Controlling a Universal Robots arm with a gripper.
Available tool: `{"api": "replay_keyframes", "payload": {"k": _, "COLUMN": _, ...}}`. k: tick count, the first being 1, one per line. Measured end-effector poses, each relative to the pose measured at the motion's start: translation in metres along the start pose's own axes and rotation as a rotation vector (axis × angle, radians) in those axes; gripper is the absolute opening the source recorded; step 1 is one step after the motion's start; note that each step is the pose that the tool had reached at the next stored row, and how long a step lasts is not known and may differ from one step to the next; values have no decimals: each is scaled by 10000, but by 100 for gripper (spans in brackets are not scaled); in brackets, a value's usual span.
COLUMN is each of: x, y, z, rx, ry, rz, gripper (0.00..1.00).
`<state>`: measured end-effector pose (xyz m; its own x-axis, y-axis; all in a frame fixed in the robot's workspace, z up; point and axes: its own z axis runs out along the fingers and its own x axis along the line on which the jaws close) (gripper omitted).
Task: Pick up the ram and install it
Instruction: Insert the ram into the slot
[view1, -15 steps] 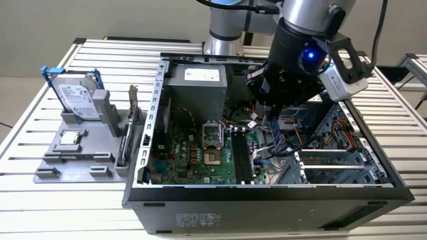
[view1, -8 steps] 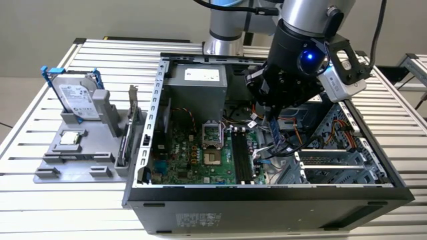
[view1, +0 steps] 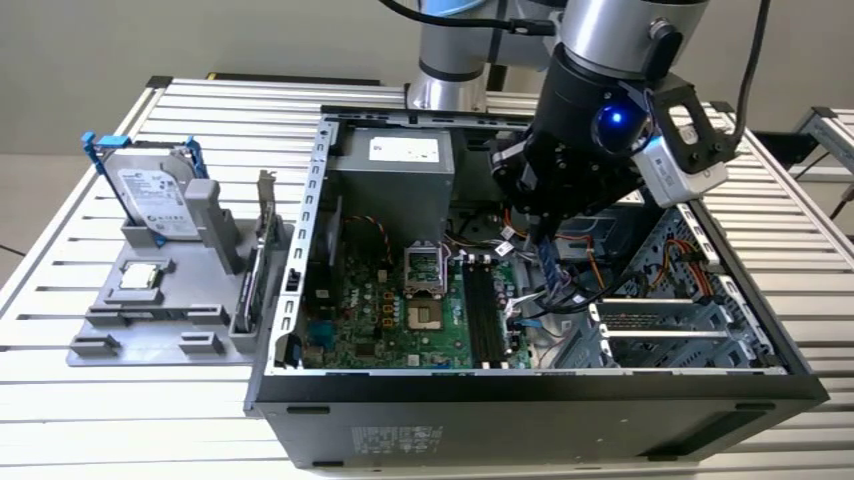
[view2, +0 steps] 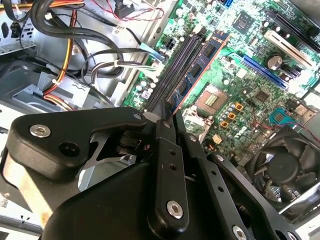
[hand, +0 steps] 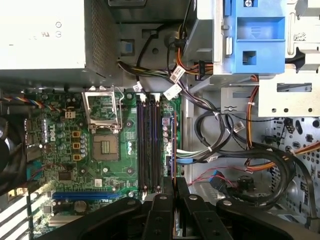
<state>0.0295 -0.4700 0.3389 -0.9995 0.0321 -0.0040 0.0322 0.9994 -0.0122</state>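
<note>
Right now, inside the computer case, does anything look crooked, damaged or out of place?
Nothing looks damaged. The ram runs parallel to the empty black slots beside it, its middle in the gripper. One oddity: the processor socket lies open, its metal cover flipped back.

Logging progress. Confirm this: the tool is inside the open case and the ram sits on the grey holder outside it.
Wrong on the ram: it stands on edge at the motherboard's memory slots, right at the tool, as the second wrist view shows. The tool is inside the case.
</note>
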Motion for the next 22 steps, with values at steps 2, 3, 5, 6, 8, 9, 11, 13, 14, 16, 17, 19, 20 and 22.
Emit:
{"api": "replay_keyframes", "payload": {"k": 2, "x": 0, "y": 3, "z": 8, "rx": 0, "ry": 0, "rz": 1, "gripper": 0}}
{"api": "replay_keyframes", "payload": {"k": 3, "x": 0, "y": 4, "z": 12, "rx": 1, "ry": 0, "rz": 0, "gripper": 0}}
{"api": "replay_keyframes", "payload": {"k": 5, "x": 0, "y": 7, "z": 21, "rx": 0, "ry": 0, "rz": 0, "gripper": 0}}
{"api": "replay_keyframes", "payload": {"k": 6, "x": 1, "y": 9, "z": 25, "rx": 0, "ry": 0, "rz": 1, "gripper": 0}}
{"api": "replay_keyframes", "payload": {"k": 8, "x": 1, "y": 12, "z": 33, "rx": 0, "ry": 0, "rz": 0, "gripper": 0}}
{"api": "replay_keyframes", "payload": {"k": 9, "x": 1, "y": 14, "z": 37, "rx": 0, "ry": 0, "rz": 0, "gripper": 0}}
{"api": "replay_keyframes", "payload": {"k": 11, "x": 1, "y": 17, "z": 46, "rx": -1, "ry": 0, "rz": 0, "gripper": 0}}
{"api": "replay_keyframes", "payload": {"k": 13, "x": 1, "y": 20, "z": 53, "rx": 1, "ry": 0, "rz": 0, "gripper": 0}}
{"api": "replay_keyframes", "payload": {"k": 14, "x": 1, "y": 22, "z": 57, "rx": 0, "ry": 0, "rz": 0, "gripper": 0}}
{"api": "replay_keyframes", "payload": {"k": 16, "x": 1, "y": 25, "z": 66, "rx": 0, "ry": 0, "rz": 0, "gripper": 0}}
{"api": "replay_keyframes", "payload": {"k": 17, "x": 1, "y": 27, "z": 70, "rx": -1, "ry": 0, "rz": 0, "gripper": 0}}
{"api": "replay_keyframes", "payload": {"k": 19, "x": 1, "y": 31, "z": 78, "rx": 0, "ry": 0, "rz": 0, "gripper": 0}}
{"api": "replay_keyframes", "payload": {"k": 20, "x": 1, "y": 32, "z": 82, "rx": -1, "ry": 0, "rz": 0, "gripper": 0}}
{"api": "replay_keyframes", "payload": {"k": 22, "x": 2, "y": 35, "z": 90, "rx": 0, "ry": 0, "rz": 0, "gripper": 0}}
